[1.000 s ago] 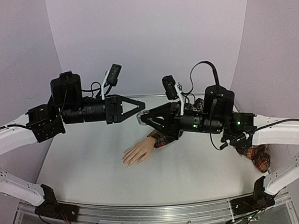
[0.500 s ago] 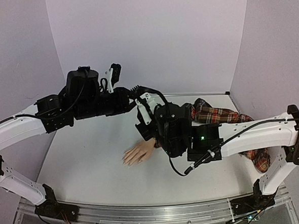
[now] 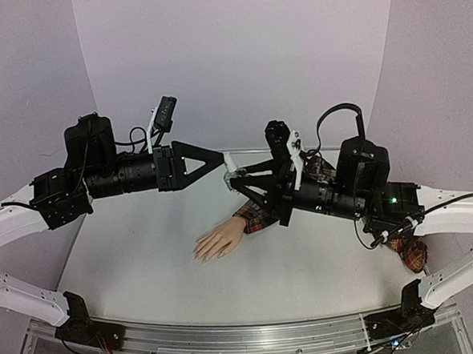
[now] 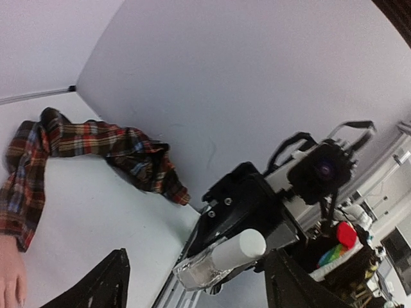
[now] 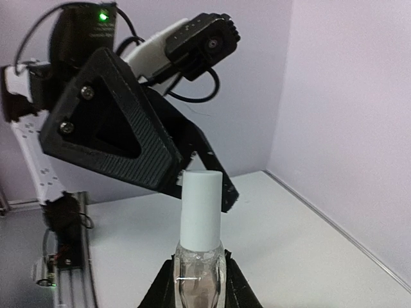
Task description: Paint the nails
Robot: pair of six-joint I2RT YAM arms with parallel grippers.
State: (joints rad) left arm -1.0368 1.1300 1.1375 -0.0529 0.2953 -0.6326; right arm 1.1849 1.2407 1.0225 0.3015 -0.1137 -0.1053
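The pale mannequin hand lies palm down on the table at the end of a red plaid sleeve. Its nails are too small to make out. Above the table my right gripper is shut on a small clear bottle, whose white cap points toward the left arm. My left gripper is open, its fingers wide apart on either side of the bottle's cap. The hand's edge shows at the lower left of the left wrist view.
The plaid shirt trails along the back right corner and under the right arm. Lilac walls close in the table on three sides. An aluminium rail runs along the near edge.
The left gripper's jaws have opened from shut. Both arms swung together half a second ago and have drawn back; the bottle's cap now sits between the left fingers.
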